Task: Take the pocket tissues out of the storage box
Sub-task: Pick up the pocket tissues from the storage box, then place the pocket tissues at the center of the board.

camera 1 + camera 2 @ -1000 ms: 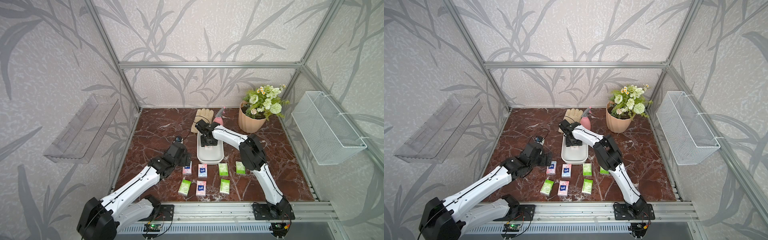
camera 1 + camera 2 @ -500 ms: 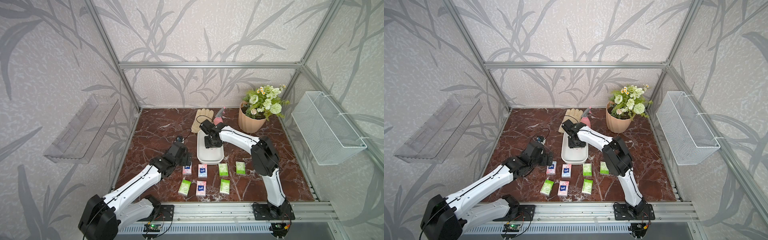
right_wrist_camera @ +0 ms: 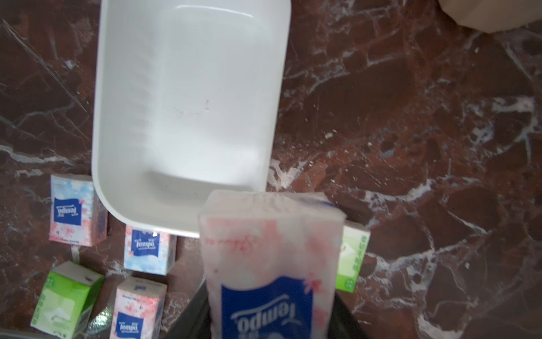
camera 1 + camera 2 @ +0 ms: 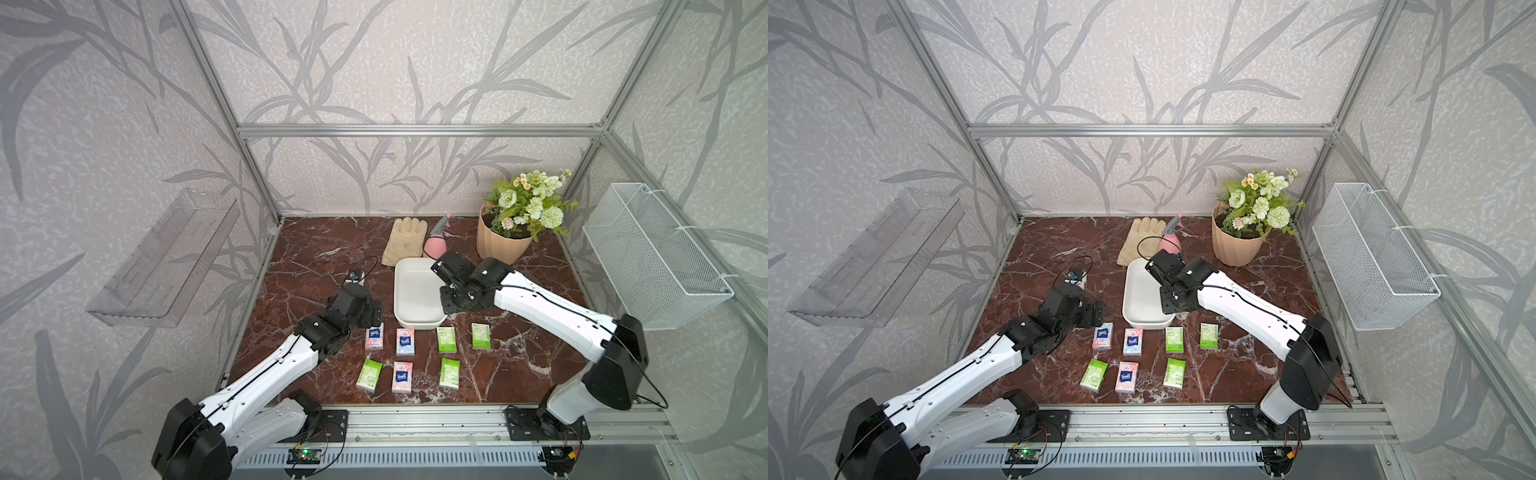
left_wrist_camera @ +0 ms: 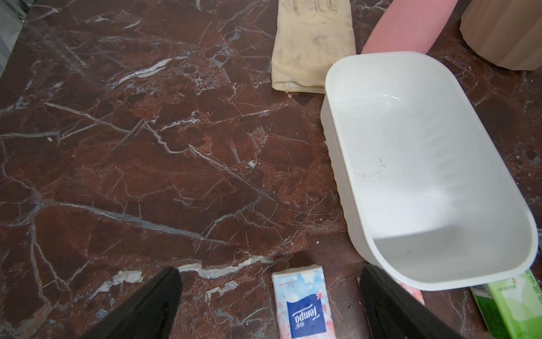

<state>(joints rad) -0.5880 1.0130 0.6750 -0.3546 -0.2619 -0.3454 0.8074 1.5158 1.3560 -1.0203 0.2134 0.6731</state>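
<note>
Progress looks close to the end: the white rounded-rectangular shallow plastic storage box [image 5: 440, 176] shows a bare floor in both wrist views, with no packet inside. Seven pocket tissues lie on the dark red marble tabletop [image 4: 324, 266] at the box's 6 o'clock, in two rows: three pale pink packets with dark blue labels [image 4: 404, 341] and four green-and-white packets [image 4: 446, 340]. The eighth, a pale pink packet [image 3: 269, 249], is clamped in the right gripper [image 3: 272, 317] by the box's 4 o'clock corner. What remains, I judge, is setting it down with the others. The left gripper [image 5: 268, 270] hangs with its jaws spread wide and empty at the pink packet on the 9 o'clock end of the row nearest the box. The held packet's long axis runs out along the fingers, its free short end leading toward the box rim and its label upside down to the wrist camera. The laid packets' long axes run roughly 12 to 6.
</note>
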